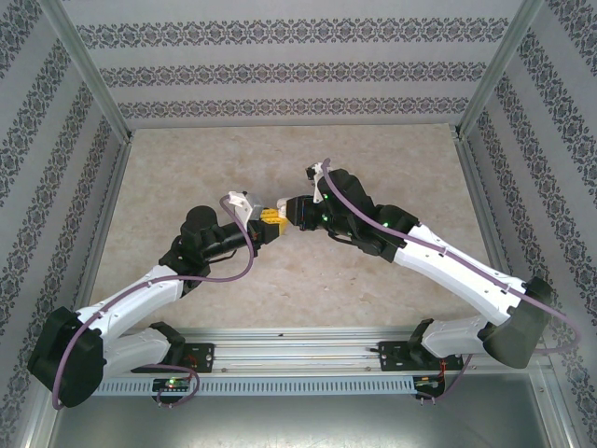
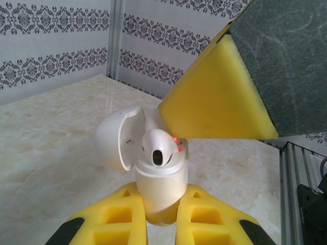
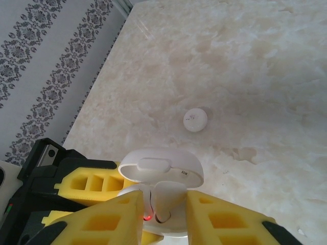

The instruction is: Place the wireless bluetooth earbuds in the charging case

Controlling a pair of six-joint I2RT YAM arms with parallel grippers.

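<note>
Beige marble tabletop (image 1: 280, 149) under you. Your left gripper (image 2: 162, 198) is clamped on the white oval plastic charging case (image 2: 161, 184), lid open, two small white plastic earbuds (image 2: 159, 148) sitting inside. Your right gripper (image 3: 163, 204) straddles the case, jaws slightly apart. Round white disc (image 3: 195, 120) lies beyond the case.

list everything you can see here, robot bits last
white rounded plastic charging case: 1, white, lid open, held above the table in the left gripper
small white plastic earbuds: 2, white, sitting in the case's opening, red lights glowing beside them
small round white piece: 1, white, lying alone on the table beyond the case; too small to tell what it is
marbled table: 1, beige, under both arms
patterned walls: grey on white, around the table on three sides
left gripper: 1, yellow fingers, shut on the case's lower body
right gripper: 1, yellow fingers, apart on either side of one earbud, just over the case
</note>
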